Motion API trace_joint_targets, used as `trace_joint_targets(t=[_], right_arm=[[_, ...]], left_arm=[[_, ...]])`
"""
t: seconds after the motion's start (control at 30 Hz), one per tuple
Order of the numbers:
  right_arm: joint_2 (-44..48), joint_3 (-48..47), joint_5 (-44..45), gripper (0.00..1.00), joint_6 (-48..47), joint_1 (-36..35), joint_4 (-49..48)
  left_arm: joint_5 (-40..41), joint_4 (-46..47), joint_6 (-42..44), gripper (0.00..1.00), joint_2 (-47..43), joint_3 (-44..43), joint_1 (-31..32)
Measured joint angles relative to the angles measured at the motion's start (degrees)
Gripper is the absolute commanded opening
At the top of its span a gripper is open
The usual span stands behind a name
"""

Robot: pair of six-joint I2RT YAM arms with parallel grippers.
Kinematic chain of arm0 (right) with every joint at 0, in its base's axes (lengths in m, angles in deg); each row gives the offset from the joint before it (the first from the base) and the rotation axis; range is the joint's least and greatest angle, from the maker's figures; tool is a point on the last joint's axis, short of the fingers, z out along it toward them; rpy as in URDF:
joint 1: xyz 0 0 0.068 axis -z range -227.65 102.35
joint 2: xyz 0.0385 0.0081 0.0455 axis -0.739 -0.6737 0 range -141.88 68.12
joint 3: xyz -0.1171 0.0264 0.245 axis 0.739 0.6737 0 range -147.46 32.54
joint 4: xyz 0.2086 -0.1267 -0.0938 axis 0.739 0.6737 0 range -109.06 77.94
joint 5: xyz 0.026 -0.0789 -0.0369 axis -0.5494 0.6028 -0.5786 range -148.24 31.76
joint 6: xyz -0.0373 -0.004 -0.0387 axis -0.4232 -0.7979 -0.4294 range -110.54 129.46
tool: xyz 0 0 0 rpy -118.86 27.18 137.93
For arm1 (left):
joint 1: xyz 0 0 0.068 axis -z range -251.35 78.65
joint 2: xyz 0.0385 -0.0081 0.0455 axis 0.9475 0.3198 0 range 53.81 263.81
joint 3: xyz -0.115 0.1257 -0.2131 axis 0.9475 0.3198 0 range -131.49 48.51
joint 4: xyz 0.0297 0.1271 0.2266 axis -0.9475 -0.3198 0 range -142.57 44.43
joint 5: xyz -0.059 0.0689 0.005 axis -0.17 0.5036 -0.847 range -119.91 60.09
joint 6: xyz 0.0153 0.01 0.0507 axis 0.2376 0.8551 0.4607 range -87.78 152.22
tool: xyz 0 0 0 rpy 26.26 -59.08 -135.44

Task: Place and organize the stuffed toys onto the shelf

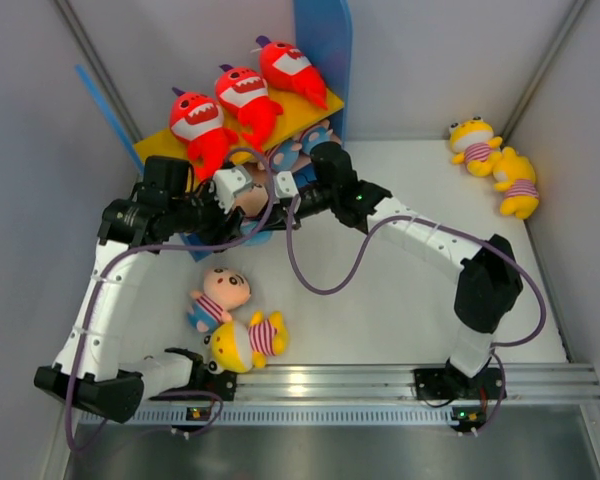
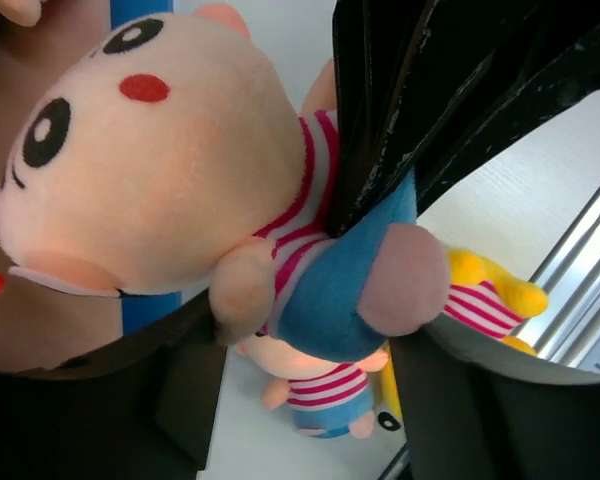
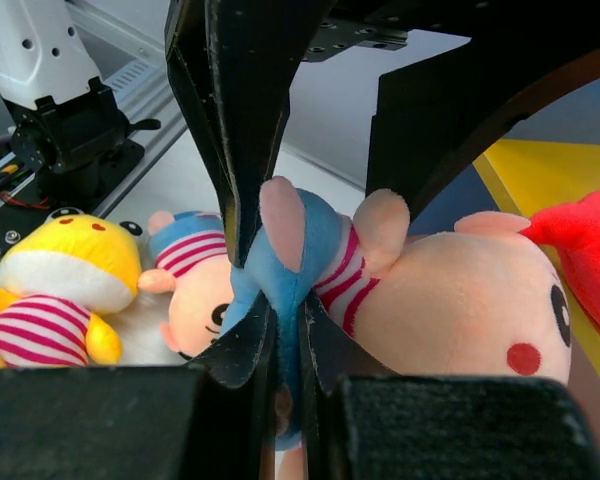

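A pink-faced doll [image 3: 460,310] in a striped shirt and blue trousers is gripped by the right gripper [image 3: 290,340], whose fingers are clenched on the blue trousers. The left gripper [image 3: 320,235] is set about the same doll with its fingers spread apart; one finger [image 3: 235,150] is seen against the trousers, but whether the doll is pressed from both sides cannot be told. In the overhead view the doll is held at the front of the shelf [image 1: 325,50], just under the edge of the yellow top board [image 1: 300,112]; whether it rests on the lower board cannot be told. Three red sharks [image 1: 245,98] are laid side by side on the top board. On the table [image 1: 400,320], near the left arm's base, a second pink-faced doll [image 1: 220,293] and a yellow doll [image 1: 242,342] are found touching. Two more yellow dolls [image 1: 475,140] are seen together at the far right.
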Motion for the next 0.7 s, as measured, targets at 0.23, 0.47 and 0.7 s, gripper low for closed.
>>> trace_joint_targets(t=[0.23, 0.47, 0.7], right_arm=[[0.5, 0.7, 2.1, 0.46, -0.09, 0.13, 0.46], [11.8, 17.49, 8.17, 0.57, 3.23, 2.19, -9.14], [27.8, 37.31, 13.81, 0.57, 8.92, 12.83, -14.67]], left_arm=[[1.79, 0.11, 0.52, 0.0, 1.09, -0.11, 2.12], [4.9, 3.78, -0.31, 0.0, 1.33, 0.07, 4.55], [12.79, 13.16, 1.53, 0.0, 1.31, 3.08, 7.1]])
